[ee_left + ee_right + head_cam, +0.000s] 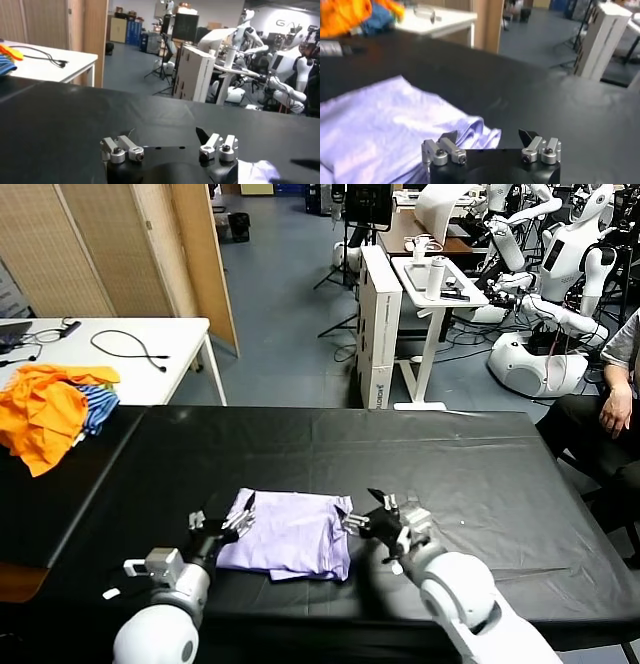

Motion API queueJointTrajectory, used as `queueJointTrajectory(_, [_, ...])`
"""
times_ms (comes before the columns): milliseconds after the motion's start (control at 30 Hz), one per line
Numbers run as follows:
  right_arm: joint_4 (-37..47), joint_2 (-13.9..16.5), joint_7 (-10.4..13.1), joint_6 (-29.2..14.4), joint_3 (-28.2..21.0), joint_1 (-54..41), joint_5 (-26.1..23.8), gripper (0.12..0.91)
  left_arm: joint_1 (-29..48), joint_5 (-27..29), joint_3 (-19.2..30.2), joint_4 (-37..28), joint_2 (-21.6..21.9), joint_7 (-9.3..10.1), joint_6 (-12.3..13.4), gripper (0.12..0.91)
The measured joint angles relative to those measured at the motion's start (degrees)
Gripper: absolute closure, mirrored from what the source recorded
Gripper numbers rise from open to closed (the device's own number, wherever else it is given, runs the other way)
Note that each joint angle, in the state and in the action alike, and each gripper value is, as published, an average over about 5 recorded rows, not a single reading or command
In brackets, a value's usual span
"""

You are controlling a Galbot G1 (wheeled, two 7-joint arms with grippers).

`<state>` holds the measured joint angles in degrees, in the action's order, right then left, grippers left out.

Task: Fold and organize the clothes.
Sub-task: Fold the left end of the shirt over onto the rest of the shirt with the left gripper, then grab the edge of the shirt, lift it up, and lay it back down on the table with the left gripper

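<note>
Near the front edge of the black tabletop (470, 454), the folded lavender T-shirt (290, 534) is flanked by the left claw (222, 519) and right claw (365, 514), both spread wide, holding nothing. An orange garment heap (45, 409) lies at the far left corner. The letters "GA" are seen on the far wall.

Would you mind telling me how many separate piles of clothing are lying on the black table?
2: the folded lavender T-shirt near the front edge, between the left gripper and right gripper, and the orange and blue-striped heap at the far left. Nothing seems hidden.
</note>
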<state>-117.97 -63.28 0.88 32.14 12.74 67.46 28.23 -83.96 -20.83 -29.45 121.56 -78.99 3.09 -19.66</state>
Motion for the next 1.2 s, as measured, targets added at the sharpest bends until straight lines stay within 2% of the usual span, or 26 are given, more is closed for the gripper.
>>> queueJointTrajectory(167, [-3.21,0.78,-0.40,-1.88,6.18,5.10,4.01,0.118,0.41,-2.56,-2.22,-3.91,-0.44,-3.68,3.69,0.123])
queueJointTrajectory(400, [-8.57,0.91,-0.35,-2.06,12.94,10.94,5.52,0.118,0.64,-5.72,-4.23,-8.97,-0.87,-7.42,5.65,0.123])
queueJointTrajectory(600, [-10.32,0.93,-0.25,-2.06,14.86,12.63,5.54,0.118,0.82,-7.64,-4.66,-11.02,-1.01,-8.34,5.51,0.123])
queueJointTrajectory(967, [-10.80,0.79,-0.15,-2.06,15.42,13.52,5.51,0.118,1.00,-12.59,-4.96,-13.60,-1.10,-9.18,4.82,0.140])
queueJointTrajectory(1067, [-10.80,0.79,-0.13,-2.06,15.48,13.53,5.48,0.118,1.08,-14.54,-5.05,-13.93,-1.12,-9.65,4.38,0.172])
queueJointTrajectory(1133, [-10.80,0.76,-0.12,-2.06,15.49,13.58,5.43,0.118,1.10,-15.88,-5.12,-13.99,-1.12,-9.85,3.73,0.220])
queueJointTrajectory(1200, [-10.80,0.69,-0.10,-2.06,15.50,13.63,5.36,0.118,1.08,-17.04,-5.17,-13.96,-1.14,-9.89,3.05,0.307])
